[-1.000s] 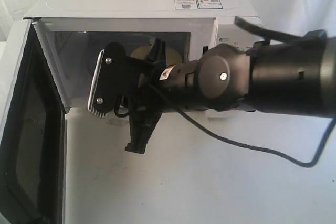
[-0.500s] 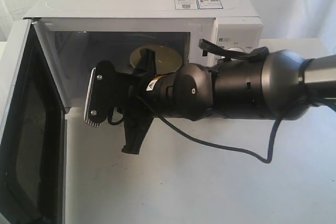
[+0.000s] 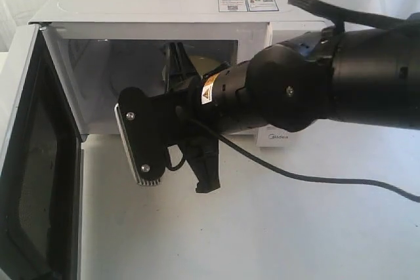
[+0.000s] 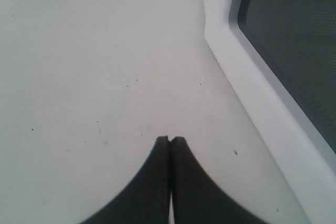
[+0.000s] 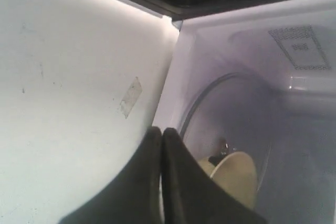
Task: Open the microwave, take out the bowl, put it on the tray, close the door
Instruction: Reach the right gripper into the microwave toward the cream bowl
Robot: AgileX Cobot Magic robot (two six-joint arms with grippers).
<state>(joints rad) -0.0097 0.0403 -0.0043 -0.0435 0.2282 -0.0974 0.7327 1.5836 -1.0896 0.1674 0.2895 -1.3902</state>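
Note:
The white microwave [image 3: 164, 4] stands with its door [image 3: 39, 175] swung wide open to the left. Inside the cavity the cream bowl [image 3: 209, 63] sits on the glass turntable, mostly covered by my right arm. My right gripper [image 5: 160, 130] is at the cavity's mouth with its fingers pressed together and nothing visible between them. The bowl [image 5: 239, 179] lies just beyond them, partly behind one finger. My left gripper [image 4: 170, 139] is shut and empty, well above the table beside the open door [image 4: 283, 51]. No tray is in view.
The right arm's thick black forearm [image 3: 367, 77] crosses in front of the microwave's knob panel [image 3: 279, 139]. Its cable [image 3: 315, 178] trails over the white table [image 3: 262, 240]. The open door's edge stands close to the left gripper.
The right wrist has rolled, so its camera plate has swung lower. The forearm has risen and now covers the knob panel. More of the bowl is hidden than before.

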